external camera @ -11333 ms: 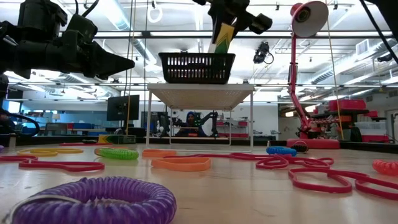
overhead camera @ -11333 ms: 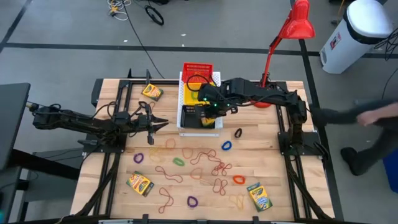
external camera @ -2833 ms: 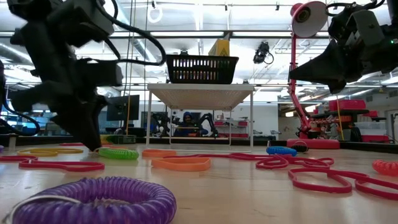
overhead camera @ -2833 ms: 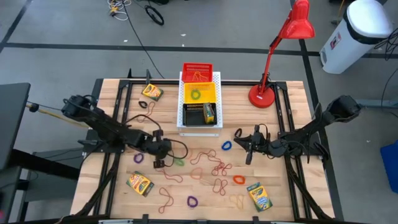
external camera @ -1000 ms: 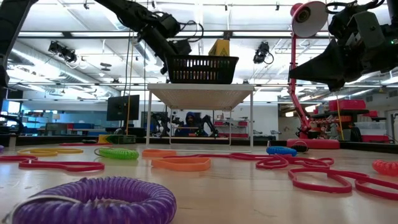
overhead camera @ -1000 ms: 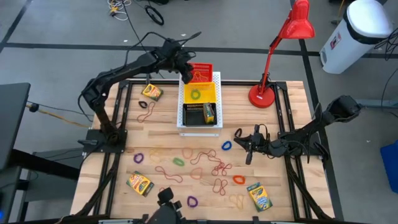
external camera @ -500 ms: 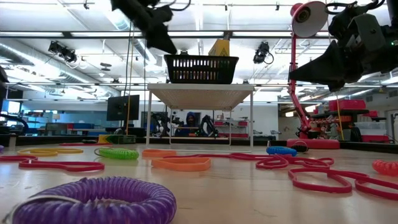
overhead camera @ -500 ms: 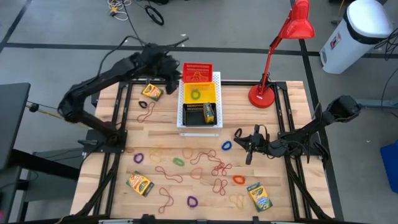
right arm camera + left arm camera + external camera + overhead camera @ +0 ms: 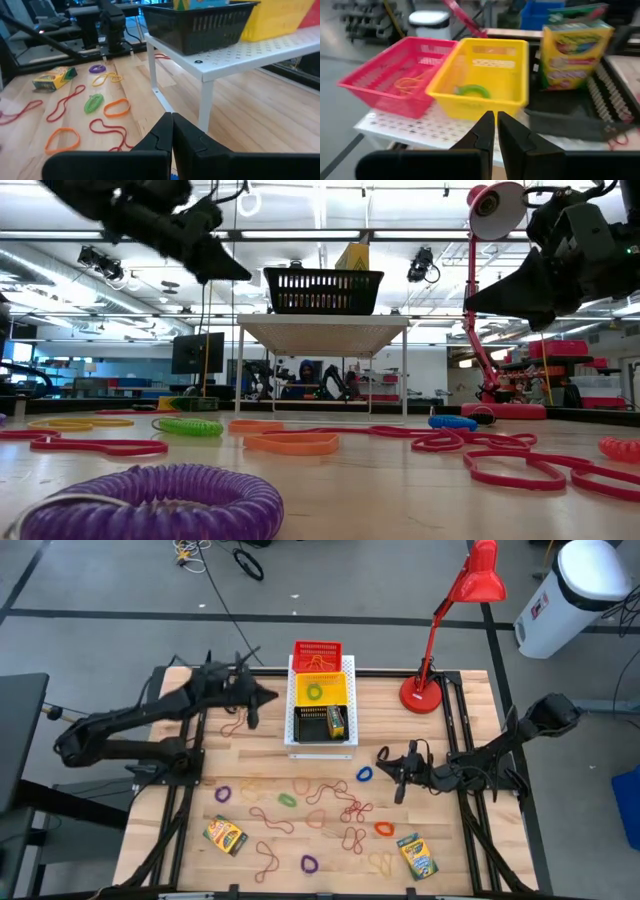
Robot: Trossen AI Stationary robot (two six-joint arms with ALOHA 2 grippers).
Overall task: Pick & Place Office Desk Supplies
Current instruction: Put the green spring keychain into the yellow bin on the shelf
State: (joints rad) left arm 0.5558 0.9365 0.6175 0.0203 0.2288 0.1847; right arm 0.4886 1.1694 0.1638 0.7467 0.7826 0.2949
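Nearest your edge of the surface (image 9: 470, 700) lie two crayon boxes: one (image 9: 225, 835) at the left, its long axis slanting, and one (image 9: 417, 856) at the right, tilted the same way but more steeply. Between them you see a purple loop (image 9: 309, 864), an orange loop (image 9: 385, 829) and a tangle of thin reddish-brown rubber bands (image 9: 340, 812) spread across the middle. A green loop (image 9: 288, 800) and another purple loop (image 9: 222, 794) lie just beyond, toward the left.

Your right claw (image 9: 383, 767) hangs above the surface on the right side, empty, with its fingers pressed together and pointing toward the middle. A blue loop (image 9: 364, 775) and a black loop (image 9: 383, 753) sit close by its tip.

Farther back, a white stand (image 9: 318, 747) carries three baskets in a row running away from you: black (image 9: 318, 732) nearest, yellow (image 9: 320, 690) next, red (image 9: 317, 653) last. A crayon box (image 9: 574, 47) stands upright in the black one, a green loop (image 9: 472, 91) lies flat in the yellow one, and thin bands (image 9: 410, 85) rest in the red one.

Your left claw (image 9: 252, 698) is raised beside the stand's left side, pointing at the baskets, holding nothing, its fingers nearly together with a thin slit between them. A red lamp (image 9: 450, 620) stands at the far right corner. You have open room left of the stand and along the right edge.
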